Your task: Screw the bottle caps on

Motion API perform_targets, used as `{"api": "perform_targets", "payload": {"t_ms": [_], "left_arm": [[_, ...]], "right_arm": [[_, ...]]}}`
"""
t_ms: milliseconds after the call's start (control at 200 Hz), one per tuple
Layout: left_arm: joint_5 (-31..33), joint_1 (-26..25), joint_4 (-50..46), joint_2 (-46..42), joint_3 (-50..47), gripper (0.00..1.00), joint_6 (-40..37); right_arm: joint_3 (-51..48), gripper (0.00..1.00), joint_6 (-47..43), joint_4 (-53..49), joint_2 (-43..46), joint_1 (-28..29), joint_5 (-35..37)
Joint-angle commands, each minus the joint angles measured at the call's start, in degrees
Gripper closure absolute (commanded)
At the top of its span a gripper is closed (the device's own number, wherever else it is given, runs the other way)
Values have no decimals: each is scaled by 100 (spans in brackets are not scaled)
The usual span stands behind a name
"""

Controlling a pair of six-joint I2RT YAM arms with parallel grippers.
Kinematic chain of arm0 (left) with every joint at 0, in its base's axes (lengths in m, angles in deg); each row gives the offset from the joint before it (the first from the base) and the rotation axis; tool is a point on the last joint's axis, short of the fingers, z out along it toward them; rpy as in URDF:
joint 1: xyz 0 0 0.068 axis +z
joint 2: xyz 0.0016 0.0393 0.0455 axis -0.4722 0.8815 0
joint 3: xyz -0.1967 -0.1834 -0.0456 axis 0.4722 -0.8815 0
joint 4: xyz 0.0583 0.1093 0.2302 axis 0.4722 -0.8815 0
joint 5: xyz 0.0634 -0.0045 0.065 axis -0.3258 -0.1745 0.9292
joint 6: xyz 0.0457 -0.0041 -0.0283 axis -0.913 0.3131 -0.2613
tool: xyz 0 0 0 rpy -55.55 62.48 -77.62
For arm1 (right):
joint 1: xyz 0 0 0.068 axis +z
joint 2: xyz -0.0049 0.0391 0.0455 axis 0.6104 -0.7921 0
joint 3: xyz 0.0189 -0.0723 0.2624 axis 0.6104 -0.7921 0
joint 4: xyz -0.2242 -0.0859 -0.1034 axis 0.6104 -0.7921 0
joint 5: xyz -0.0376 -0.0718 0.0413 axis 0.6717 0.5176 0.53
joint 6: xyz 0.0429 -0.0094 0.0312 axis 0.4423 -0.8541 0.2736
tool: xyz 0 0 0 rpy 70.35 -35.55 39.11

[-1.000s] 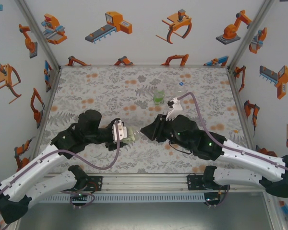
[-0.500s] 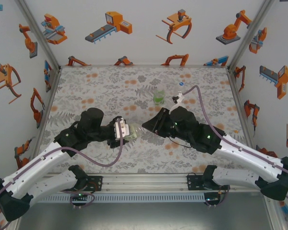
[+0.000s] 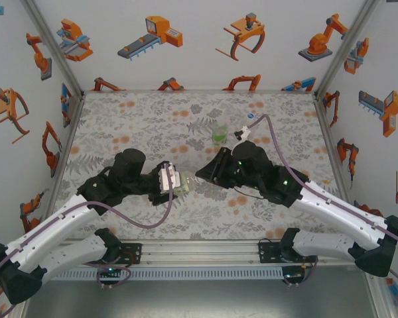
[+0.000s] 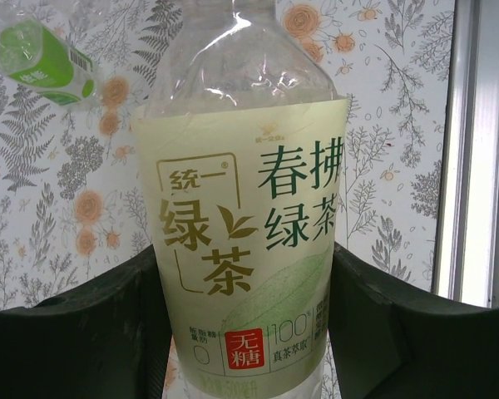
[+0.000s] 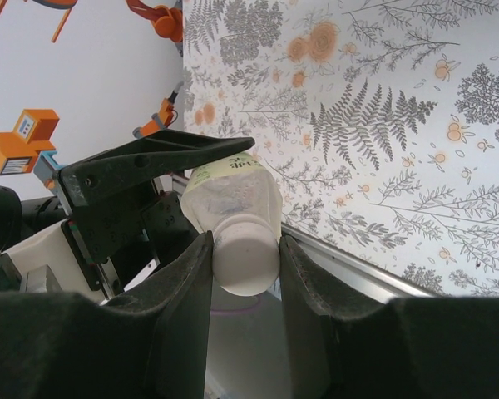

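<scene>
My left gripper (image 4: 245, 278) is shut on a clear bottle with a pale yellow-green label (image 4: 249, 224), gripping it across the label. In the top view this bottle (image 3: 180, 185) lies level in the left gripper (image 3: 174, 181), neck pointing right. My right gripper (image 5: 245, 249) is shut on the white cap (image 5: 245, 258) seated on that bottle's neck (image 5: 230, 198). In the top view the right gripper (image 3: 201, 173) meets the bottle mouth at table centre. The bright green label bottle (image 3: 219, 134) stands upright behind them.
A nearly clear bottle (image 3: 251, 118) stands at the back, partly behind the right arm's cable (image 3: 273, 142). The bright green bottle (image 4: 43, 56) appears at the left wrist view's upper left. A metal rail (image 4: 474, 150) edges the patterned table.
The right wrist has turned about the cap, its camera mount and cable swinging toward the back. Both grippers keep their hold, and the held bottle has shifted slightly right.
</scene>
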Motion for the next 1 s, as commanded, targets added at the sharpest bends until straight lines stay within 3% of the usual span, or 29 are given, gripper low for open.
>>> {"api": "perform_targets", "payload": {"t_ms": [0,250,641,716,996], "left_arm": [[-658,-114,428,-66,222,100,-293],[-761,-114,1,-62,149,100,-374],[-704,-114,31,-15,181,100,-291],[-691,-110,29,26,198,100,-269],[-764,-105,-136,62,245,100,-260]], "right_arm": [[135,73,-112,-136,-85,1,-42],[233,61,-138,-251,-86,-19,-8],[308,58,-239,-256,-114,-35,9],[316,53,-324,-256,-95,-48,34],[810,41,-2084,-326,169,-303,248]]}}
